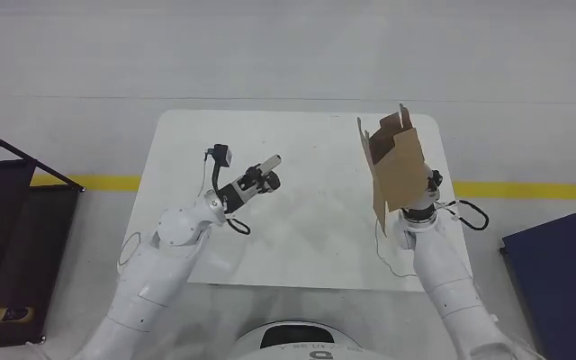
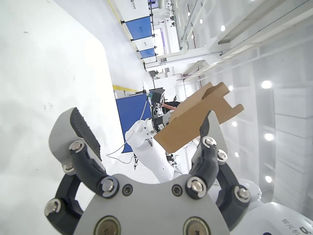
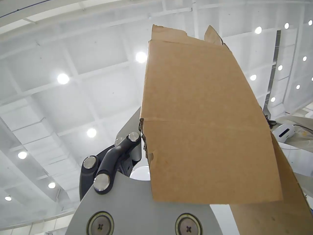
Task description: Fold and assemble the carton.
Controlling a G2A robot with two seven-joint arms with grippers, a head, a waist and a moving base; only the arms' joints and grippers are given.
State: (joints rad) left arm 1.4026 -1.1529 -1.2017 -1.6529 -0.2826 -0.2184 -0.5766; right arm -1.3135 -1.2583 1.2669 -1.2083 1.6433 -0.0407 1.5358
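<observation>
A brown cardboard carton (image 1: pixel 394 169), partly opened with notched flaps at its upper end, is held in the air, clamped in the right gripper (image 1: pixel 428 191). It rises tilted from that gripper, above the right side of the white counter (image 1: pixel 306 229). The left gripper (image 2: pixel 143 123) hangs over the counter well apart from the carton, its ribbed fingers (image 2: pixel 84 128) spread wide and holding nothing. Its open jaws point across toward the carton.
</observation>
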